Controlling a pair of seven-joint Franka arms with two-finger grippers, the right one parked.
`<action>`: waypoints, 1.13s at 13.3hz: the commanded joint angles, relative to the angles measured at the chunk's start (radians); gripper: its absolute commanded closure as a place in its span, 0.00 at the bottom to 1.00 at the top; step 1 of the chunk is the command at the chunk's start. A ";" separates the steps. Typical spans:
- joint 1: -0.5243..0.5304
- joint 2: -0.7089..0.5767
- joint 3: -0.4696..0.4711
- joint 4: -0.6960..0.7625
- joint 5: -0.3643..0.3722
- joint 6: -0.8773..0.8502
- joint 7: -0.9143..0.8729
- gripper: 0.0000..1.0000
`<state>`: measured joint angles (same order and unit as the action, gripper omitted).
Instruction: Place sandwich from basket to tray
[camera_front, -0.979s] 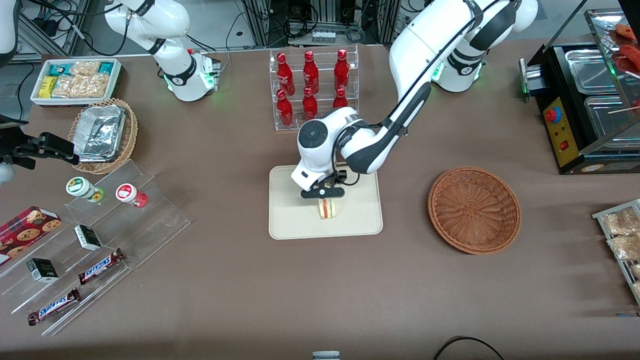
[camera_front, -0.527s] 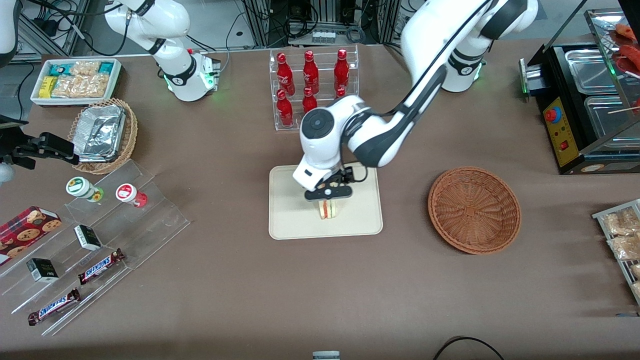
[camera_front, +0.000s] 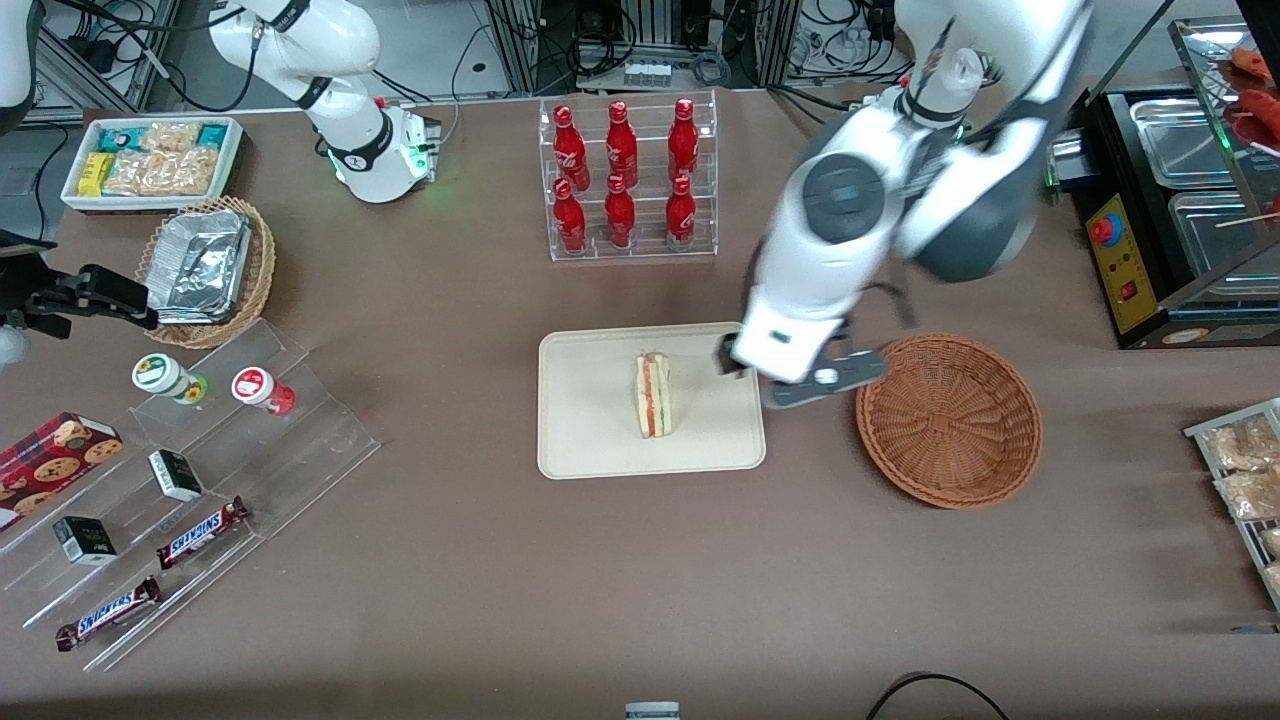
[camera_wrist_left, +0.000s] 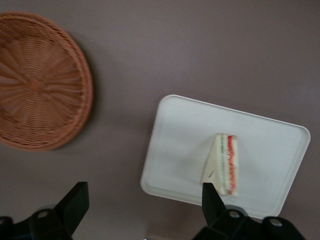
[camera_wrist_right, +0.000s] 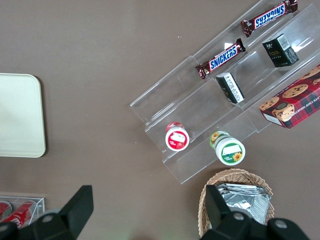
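The sandwich (camera_front: 653, 395) (camera_wrist_left: 226, 164), a pale bread wedge with a red and green filling stripe, lies alone on the cream tray (camera_front: 590, 420) (camera_wrist_left: 180, 150). Beside the tray, toward the working arm's end of the table, sits the reddish-brown woven basket (camera_front: 960, 400) (camera_wrist_left: 35, 85), with nothing in it. My gripper (camera_front: 790, 375) (camera_wrist_left: 143, 192) hangs raised above the table between the tray's edge and the basket. It is open, its fingers spread wide with nothing between them. A corner of the tray (camera_wrist_right: 20, 115) also shows in the right wrist view.
A clear rack of red bottles (camera_front: 625, 180) stands farther from the front camera than the tray. Toward the parked arm's end are a tan wicker basket of foil containers (camera_front: 205, 270), a white snack bin (camera_front: 150, 160) and acrylic steps with snacks (camera_front: 190, 470). A black food warmer (camera_front: 1170, 200) stands at the working arm's end.
My gripper has let go of the sandwich, risen off the tray and swung toward the basket. The sandwich stays on the tray, now fully uncovered.
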<state>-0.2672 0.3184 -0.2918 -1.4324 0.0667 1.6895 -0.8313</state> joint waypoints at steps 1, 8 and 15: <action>0.119 -0.114 -0.007 -0.033 -0.056 -0.108 0.159 0.00; 0.312 -0.249 -0.004 -0.043 -0.051 -0.272 0.506 0.00; 0.243 -0.324 0.162 -0.059 -0.045 -0.343 0.691 0.00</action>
<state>0.0301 0.0436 -0.2123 -1.4569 0.0278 1.3656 -0.1992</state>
